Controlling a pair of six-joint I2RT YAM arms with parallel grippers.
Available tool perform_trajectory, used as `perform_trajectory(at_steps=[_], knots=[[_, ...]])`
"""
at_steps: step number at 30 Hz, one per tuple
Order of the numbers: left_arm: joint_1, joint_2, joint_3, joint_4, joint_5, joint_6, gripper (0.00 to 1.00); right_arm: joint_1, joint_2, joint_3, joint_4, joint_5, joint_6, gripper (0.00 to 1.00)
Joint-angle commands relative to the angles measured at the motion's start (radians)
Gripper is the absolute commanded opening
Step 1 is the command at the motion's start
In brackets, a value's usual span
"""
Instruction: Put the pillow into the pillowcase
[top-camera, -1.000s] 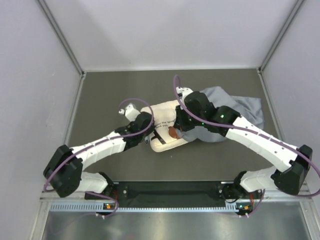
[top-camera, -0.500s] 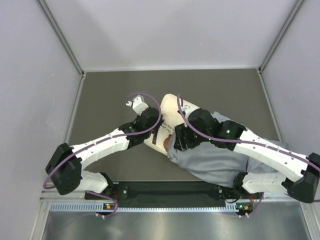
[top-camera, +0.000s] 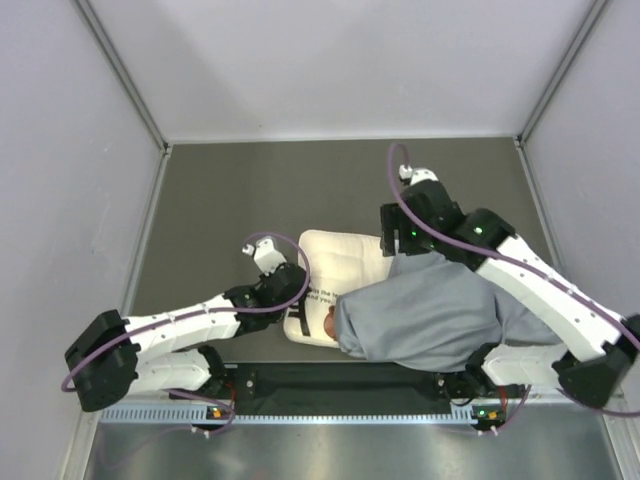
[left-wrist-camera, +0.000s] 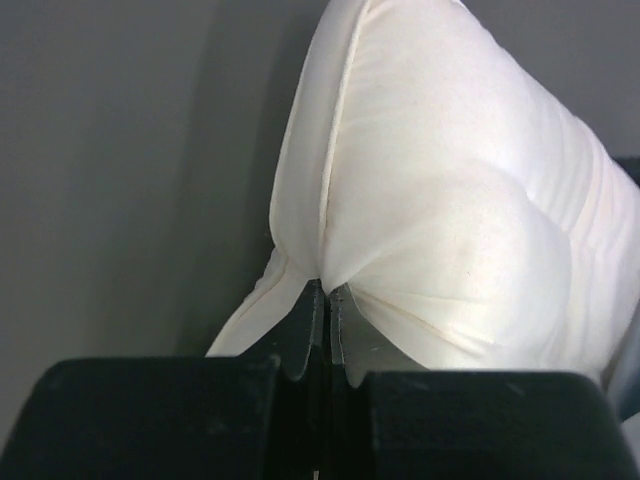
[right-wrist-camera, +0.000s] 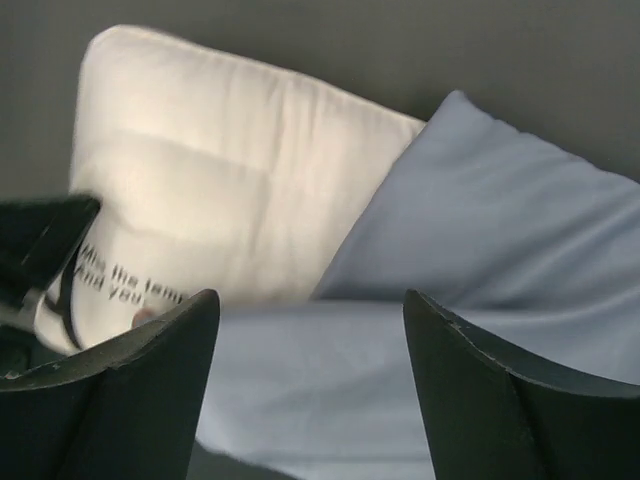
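Observation:
The cream pillow (top-camera: 345, 262) lies in the middle of the dark table. Its near right part is covered by the grey-blue pillowcase (top-camera: 425, 320), and I cannot tell whether that part is inside the case or under it. My left gripper (top-camera: 297, 316) is shut on the pillow's left edge; the left wrist view shows the jaws (left-wrist-camera: 328, 292) pinching a fold of the cream pillow (left-wrist-camera: 440, 200). My right gripper (top-camera: 392, 244) hovers open at the pillow's far right corner, holding nothing. Between its fingers (right-wrist-camera: 310, 300) the right wrist view shows the pillow (right-wrist-camera: 200, 170) and the pillowcase (right-wrist-camera: 480, 230).
The dark table mat (top-camera: 230, 200) is bounded by white walls on the left, back and right. The arm bases and a black rail (top-camera: 340, 380) run along the near edge, close to the pillowcase's lower hem.
My right gripper has opened, let go of the pillowcase and moved back to the right. The pillowcase now lies over the pillow's near right part. My left gripper drew the pillow nearer.

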Motion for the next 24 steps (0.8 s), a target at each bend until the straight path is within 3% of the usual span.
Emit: perform_trajectory(at_steps=[1, 6, 12, 18, 19, 24], knots=[[-0.099, -0.057, -0.017, 0.064, -0.033, -0.08, 0.0, -0.014, 0.179, 0.051, -0.051, 0.144, -0.041, 0.75], [-0.172, -0.06, -0.005, 0.011, -0.093, -0.086, 0.0, -0.012, 0.305, 0.004, -0.084, 0.266, -0.021, 0.78], [-0.189, -0.057, 0.0, -0.012, -0.126, -0.074, 0.0, -0.031, 0.322, -0.113, -0.087, 0.348, 0.014, 0.77], [-0.189, -0.079, 0.017, -0.065, -0.159, -0.063, 0.0, -0.058, 0.364, -0.109, -0.064, 0.379, -0.007, 0.54], [-0.189, -0.082, 0.017, -0.072, -0.163, -0.062, 0.0, -0.058, 0.37, -0.104, -0.064, 0.385, -0.012, 0.44], [-0.187, -0.117, 0.012, -0.098, -0.192, -0.055, 0.0, -0.058, 0.385, -0.087, 0.0, 0.399, -0.039, 0.16]])
